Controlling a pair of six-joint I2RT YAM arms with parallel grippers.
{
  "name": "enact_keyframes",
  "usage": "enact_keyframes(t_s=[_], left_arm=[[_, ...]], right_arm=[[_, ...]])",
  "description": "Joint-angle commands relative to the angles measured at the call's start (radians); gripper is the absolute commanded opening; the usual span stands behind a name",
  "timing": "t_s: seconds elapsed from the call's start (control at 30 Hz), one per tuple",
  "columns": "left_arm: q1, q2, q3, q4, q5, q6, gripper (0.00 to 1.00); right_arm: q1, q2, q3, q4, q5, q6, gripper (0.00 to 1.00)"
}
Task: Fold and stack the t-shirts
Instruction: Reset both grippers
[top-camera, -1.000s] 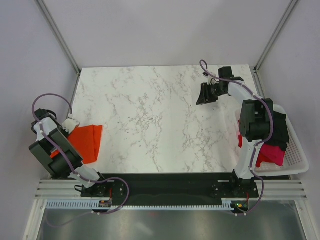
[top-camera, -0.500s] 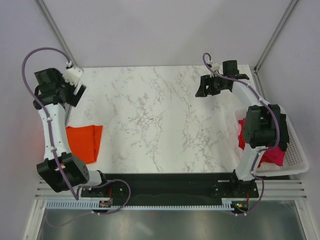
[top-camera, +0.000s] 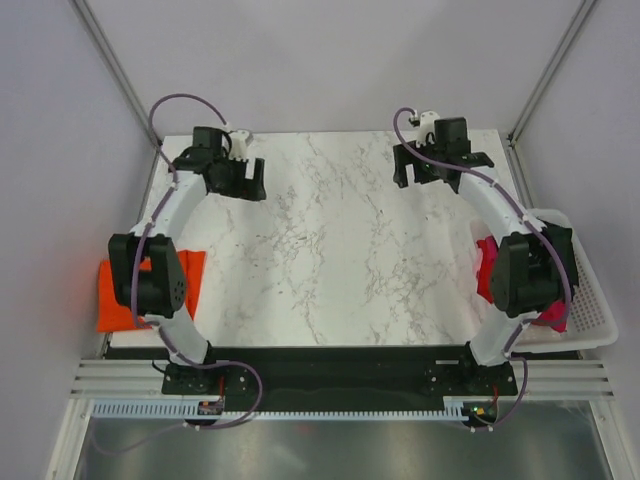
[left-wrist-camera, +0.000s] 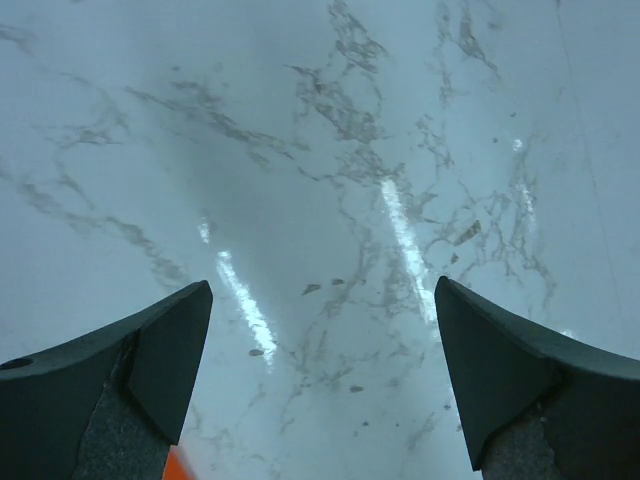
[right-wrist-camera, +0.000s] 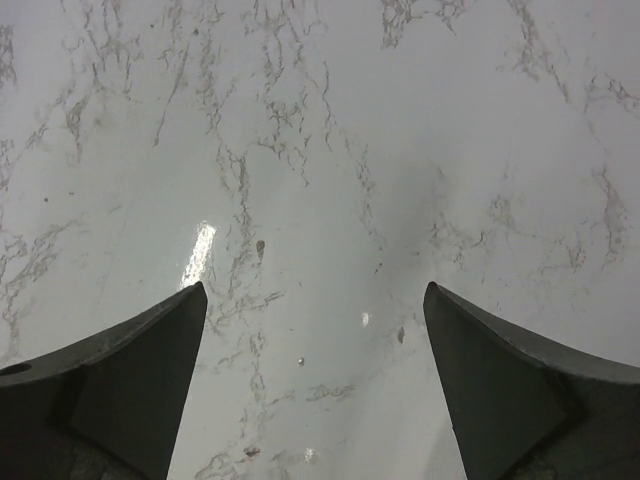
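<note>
Left end effector (top-camera: 240, 188) and right end effector (top-camera: 420, 178) hovering over the worktop's (top-camera: 320, 260) far side, both gaping wide, gripping nothing

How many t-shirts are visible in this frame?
4: an orange-red one folded at the table's left edge, a red one, a pink one and a black one in the basket on the right. Others may be hidden there.

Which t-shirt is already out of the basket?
The orange-red t-shirt, flat at the left near edge of the table; the red, pink and black shirts sit in the white basket at right.
</note>
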Motion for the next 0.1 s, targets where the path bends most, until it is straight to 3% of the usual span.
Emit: enact_keyframes(t_s=[0.0,0.07], left_arm=[[-0.094,0.044,0.055,0.014,-0.014,-0.133,1.00],[-0.114,0.076,0.071,0.009,-0.024,-0.172,1.00]], right_arm=[[0.027,-0.073,-0.047,0.050,0.119,0.004,0.98],[0.031,-0.082,-0.058,0.049,0.117,-0.006,0.98]])
